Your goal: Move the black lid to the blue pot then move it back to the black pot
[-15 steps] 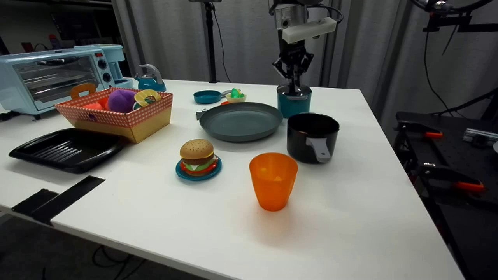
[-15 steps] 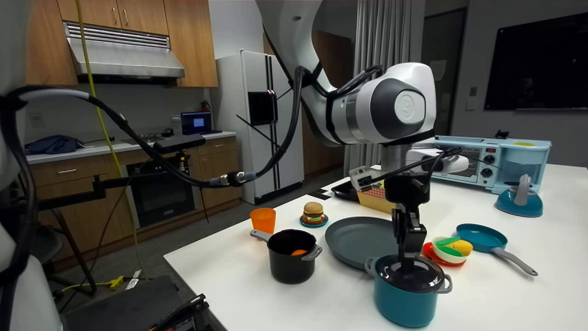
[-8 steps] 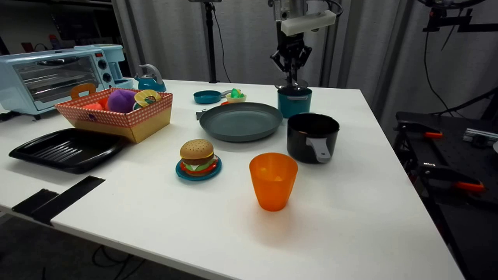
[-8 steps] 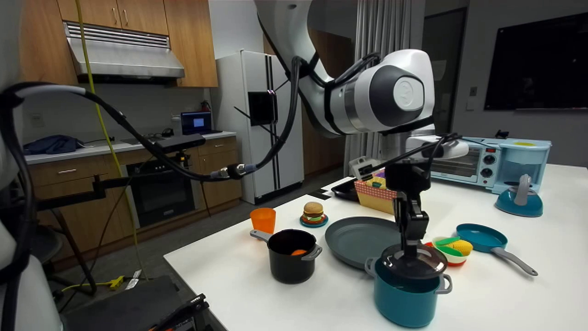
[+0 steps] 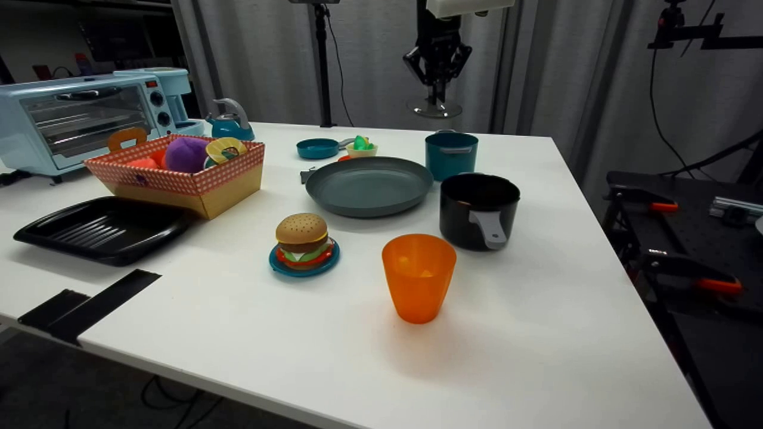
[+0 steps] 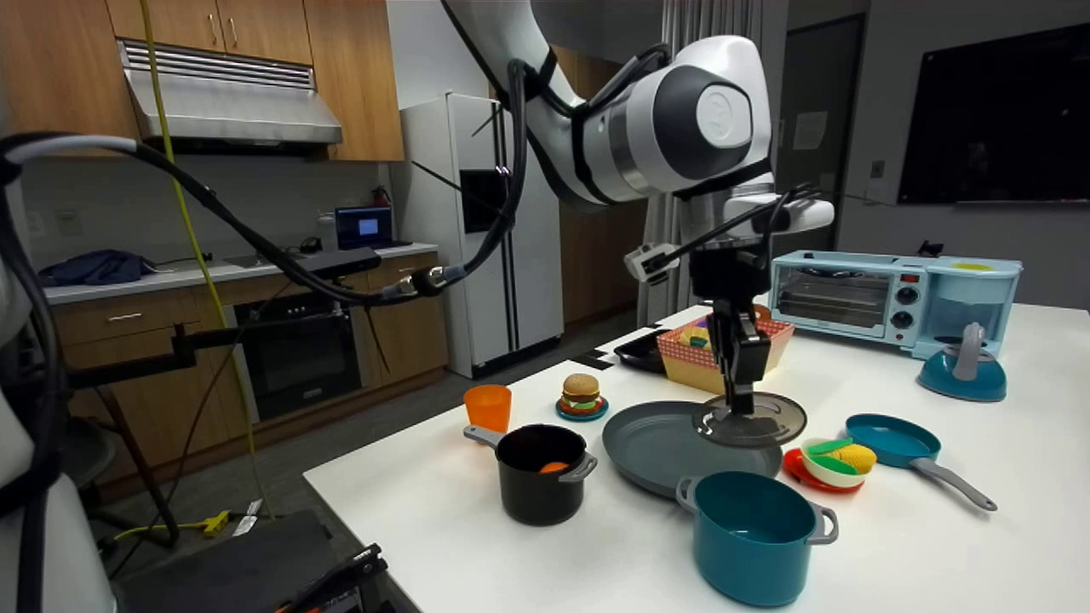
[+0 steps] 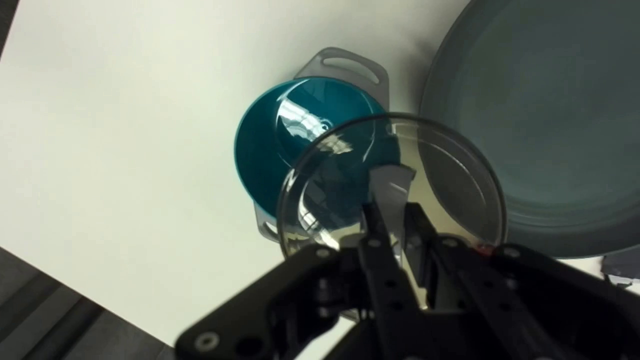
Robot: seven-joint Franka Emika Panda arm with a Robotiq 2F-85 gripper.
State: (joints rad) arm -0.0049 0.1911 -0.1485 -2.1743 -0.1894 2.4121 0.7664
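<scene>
My arm (image 6: 553, 140) is white, wrapped in black straps (image 6: 579, 153), with a silver band (image 6: 626, 145) beside a dark grey cap (image 6: 678, 119) that carries a pale, faintly marked disc (image 6: 722, 117). I trail thick black cables (image 6: 516, 170), one with a metal connector (image 6: 426, 281). My claw (image 7: 391, 220) is black, studded with round, pale screws (image 7: 206, 341).

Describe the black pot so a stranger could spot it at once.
On the white table, find the large grey plate. In an exterior view, the black pot stands between that plate and the orange cup. Unlike the cup and the blue pot, it has a black body with a long grey handle.
</scene>
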